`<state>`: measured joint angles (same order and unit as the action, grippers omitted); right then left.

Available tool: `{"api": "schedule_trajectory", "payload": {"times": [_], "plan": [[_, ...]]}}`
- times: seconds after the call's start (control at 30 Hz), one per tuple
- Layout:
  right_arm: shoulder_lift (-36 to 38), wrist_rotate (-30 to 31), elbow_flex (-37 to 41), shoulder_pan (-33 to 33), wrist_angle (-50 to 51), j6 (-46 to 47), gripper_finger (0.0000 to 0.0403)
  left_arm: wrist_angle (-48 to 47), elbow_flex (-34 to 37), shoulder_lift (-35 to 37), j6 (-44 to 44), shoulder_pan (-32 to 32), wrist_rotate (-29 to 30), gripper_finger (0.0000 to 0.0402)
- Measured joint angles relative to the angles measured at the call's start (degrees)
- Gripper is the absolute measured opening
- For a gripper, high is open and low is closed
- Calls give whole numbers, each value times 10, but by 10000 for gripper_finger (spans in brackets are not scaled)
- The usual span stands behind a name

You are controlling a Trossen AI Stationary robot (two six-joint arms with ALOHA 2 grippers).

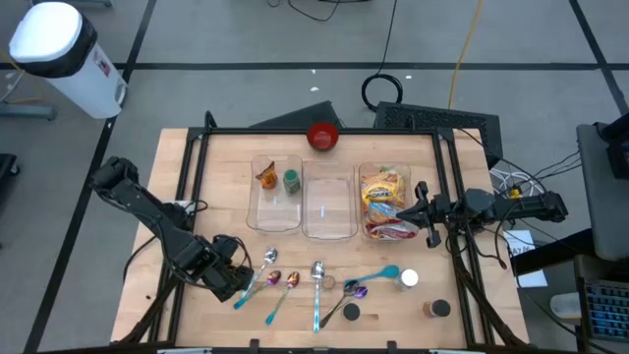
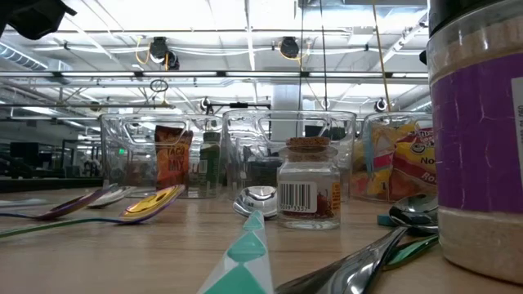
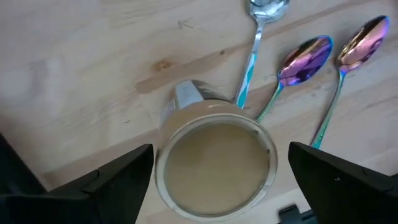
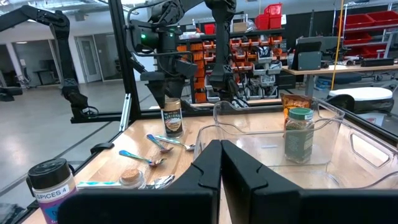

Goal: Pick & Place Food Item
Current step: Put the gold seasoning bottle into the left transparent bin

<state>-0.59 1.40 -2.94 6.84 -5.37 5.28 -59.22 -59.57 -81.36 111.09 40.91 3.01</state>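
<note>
Nearest us on the table (image 1: 197, 157), at its front left, we see the left gripper (image 1: 239, 278) with its jaws spread wide on either side of an upright spice jar (image 3: 214, 160); in the left wrist view we look down on the jar's pale round top, and the dark fingers (image 3: 118, 180) stand off to each side with a gap to the glass, so nothing is pinched and we cannot tell any touch. Just beside the jar lie a steel spoon with a teal handle (image 3: 256, 43) and two iridescent spoons (image 3: 305, 59), close together on the wood. Farther along the front edge sit more spoons (image 1: 316, 280), a small cork-topped jar (image 2: 308, 184) and a purple-labelled shaker (image 2: 478, 139). Behind these, across the middle of the table, stand three clear bins: the left bin (image 1: 275, 221) holds an orange packet (image 1: 265, 177) and a green-lidded jar (image 1: 292, 181), the middle bin (image 1: 328, 231) shows no contents, and the right bin (image 1: 366, 177) holds snack bags (image 1: 385, 197). At the right bin's outer side the right gripper (image 1: 426, 211) hangs with its jaws pressed together, holding nothing. At the far edge rests a red bowl (image 1: 322, 136).
</note>
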Motion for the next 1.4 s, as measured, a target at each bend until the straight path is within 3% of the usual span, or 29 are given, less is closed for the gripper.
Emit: {"api": "schedule_trajectory", "payload": {"times": [0.57, 0.67, 0.83, 1.13, 1.4], "plan": [[0, 0, 0, 0, 0, 0, 0, -8, 0, 0, -4, 0, -19, 376], [0, 0, 0, 0, 0, 0, 0, -8, 0, 0, -4, 0, -19, 355], [0, 0, 0, 0, 0, 0, 0, -7, 0, 0, -3, 0, -17, 275], [0, 0, 0, 0, 0, 0, 0, -19, -5, 13, -39, -18, -15, 275], [0, 0, 0, 0, 0, 0, 0, -32, -46, 58, -136, -64, 11, 275]]}}
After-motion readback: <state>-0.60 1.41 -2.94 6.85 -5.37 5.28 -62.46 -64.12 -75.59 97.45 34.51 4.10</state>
